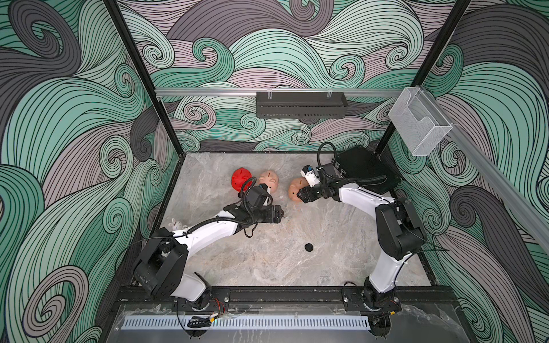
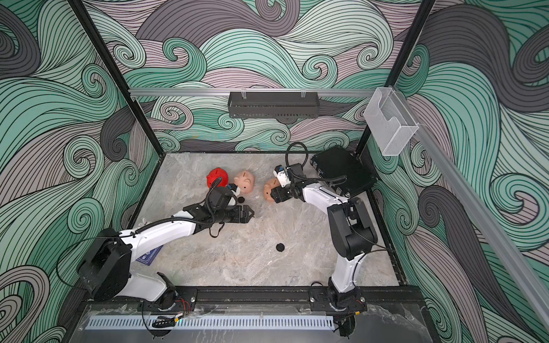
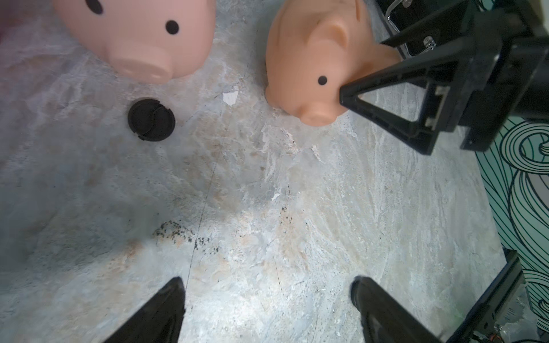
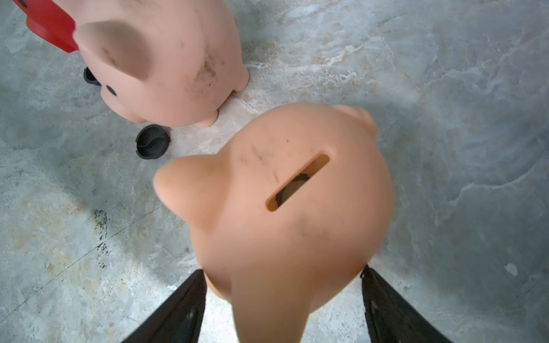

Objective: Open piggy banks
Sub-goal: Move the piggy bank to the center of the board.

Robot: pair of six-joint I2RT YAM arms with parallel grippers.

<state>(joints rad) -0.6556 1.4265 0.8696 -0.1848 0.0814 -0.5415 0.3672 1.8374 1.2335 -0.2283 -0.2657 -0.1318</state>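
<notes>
Three piggy banks stand at the back of the table: a red one [image 1: 241,179] [image 2: 217,177] and a peach-pink one [image 1: 269,178] [image 3: 133,35] [image 4: 166,59] side by side. The other peach-pink piggy bank [image 1: 295,187] [image 2: 269,188] [image 3: 312,59] [image 4: 297,208] is to their right, tilted. My right gripper [image 1: 298,194] [image 4: 283,276] is shut on it, one finger against each side. Its open bottom hole shows through its coin slot. My left gripper [image 1: 280,213] [image 3: 267,297] hangs open over bare table in front of the pigs, holding nothing.
A loose black plug [image 1: 309,247] [image 2: 279,247] lies mid-table. Another plug [image 3: 151,120] [image 4: 152,142] lies by the middle pig's snout. A flat black case [image 1: 365,169] fills the back right corner. A small white toy [image 1: 173,222] sits by the left arm.
</notes>
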